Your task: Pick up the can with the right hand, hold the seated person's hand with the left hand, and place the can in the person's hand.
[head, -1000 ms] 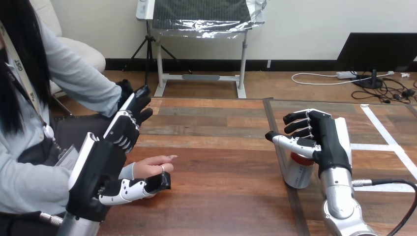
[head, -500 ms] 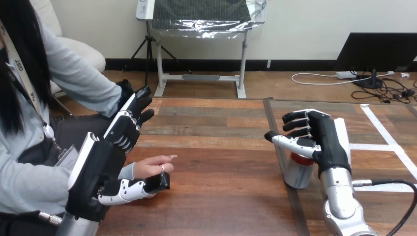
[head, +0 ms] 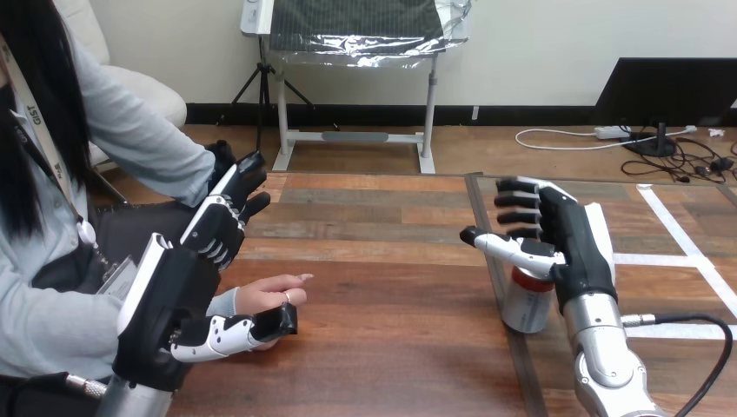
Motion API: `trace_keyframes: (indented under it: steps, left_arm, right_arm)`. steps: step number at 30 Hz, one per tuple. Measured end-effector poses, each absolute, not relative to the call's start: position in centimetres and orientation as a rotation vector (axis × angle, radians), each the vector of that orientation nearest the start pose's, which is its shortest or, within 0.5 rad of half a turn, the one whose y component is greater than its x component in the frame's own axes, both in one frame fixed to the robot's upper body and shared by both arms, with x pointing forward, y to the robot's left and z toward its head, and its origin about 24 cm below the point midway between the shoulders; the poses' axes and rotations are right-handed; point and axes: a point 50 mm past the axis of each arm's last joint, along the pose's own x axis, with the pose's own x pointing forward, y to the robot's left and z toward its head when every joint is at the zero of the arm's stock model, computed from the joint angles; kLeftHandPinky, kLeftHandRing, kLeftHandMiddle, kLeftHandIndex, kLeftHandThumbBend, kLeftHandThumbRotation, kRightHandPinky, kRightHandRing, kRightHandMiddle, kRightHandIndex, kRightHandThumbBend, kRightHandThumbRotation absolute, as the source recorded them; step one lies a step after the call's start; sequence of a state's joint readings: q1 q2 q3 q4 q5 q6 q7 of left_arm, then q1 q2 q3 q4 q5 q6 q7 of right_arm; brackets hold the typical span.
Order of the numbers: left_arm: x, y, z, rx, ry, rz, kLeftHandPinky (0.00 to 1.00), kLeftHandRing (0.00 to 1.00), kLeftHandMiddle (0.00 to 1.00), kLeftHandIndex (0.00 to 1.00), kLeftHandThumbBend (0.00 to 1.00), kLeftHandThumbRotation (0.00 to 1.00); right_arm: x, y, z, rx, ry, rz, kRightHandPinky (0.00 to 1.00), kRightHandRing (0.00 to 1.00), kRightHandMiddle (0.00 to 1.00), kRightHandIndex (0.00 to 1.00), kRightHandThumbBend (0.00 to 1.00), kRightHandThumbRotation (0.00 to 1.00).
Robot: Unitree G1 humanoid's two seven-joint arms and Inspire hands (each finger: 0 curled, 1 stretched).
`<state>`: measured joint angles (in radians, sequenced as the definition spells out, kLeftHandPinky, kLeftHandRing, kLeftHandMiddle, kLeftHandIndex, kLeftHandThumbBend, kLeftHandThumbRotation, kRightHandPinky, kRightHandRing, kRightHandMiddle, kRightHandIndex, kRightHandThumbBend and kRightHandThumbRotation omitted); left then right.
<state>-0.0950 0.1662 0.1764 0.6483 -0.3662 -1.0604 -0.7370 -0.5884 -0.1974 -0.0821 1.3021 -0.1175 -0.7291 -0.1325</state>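
can (head: 526,306) upright on worktop (head: 391,339), long axis vertical, just below right robot hand (head: 571,248). fingers spread apart, not closed on it. left robot hand (head: 169,304) open, thumb beside person's hand (head: 265,295).

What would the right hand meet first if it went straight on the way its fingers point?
The right hand is above the can and points to the view's left. The way across the table looks free; at its end probably the left hand, though depth is unclear.
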Motion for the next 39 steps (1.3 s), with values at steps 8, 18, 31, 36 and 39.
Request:
trace_keyframes:
  steps: [8,18,31,36,39]
  left_arm:
    - [22.44,21.22,2.68,0.136,-0.536,-0.333,0.93,0.97,0.98,0.94,1.00,0.46]
    - [22.40,21.29,2.55,0.138,-0.529,-0.336,0.93,0.97,0.98,0.94,1.00,0.45]
    - [22.35,21.33,2.48,0.131,-0.530,-0.337,0.94,0.98,0.99,0.94,1.00,0.45]
    - [22.34,21.32,2.47,0.130,-0.531,-0.340,0.94,0.98,0.99,0.94,1.00,0.45]
    - [22.34,21.32,2.47,0.130,-0.530,-0.341,0.93,0.97,0.99,0.94,1.00,0.45]
  right_arm:
    - [32.04,-19.35,0.51,-0.226,-0.046,-0.041,0.83,0.84,0.83,0.91,0.97,0.13]
    - [32.03,-19.57,0.61,-0.186,-0.050,-0.030,0.88,0.88,0.86,0.93,1.00,0.29]
    - [31.97,-19.84,0.62,-0.174,-0.052,-0.030,0.92,0.92,0.91,0.97,1.00,0.41]
    - [31.95,-19.88,0.60,-0.173,-0.051,-0.032,0.94,0.95,0.95,0.99,1.00,0.45]
    - [31.94,-19.91,0.59,-0.170,-0.050,-0.032,0.95,0.96,0.97,1.00,1.00,0.46]
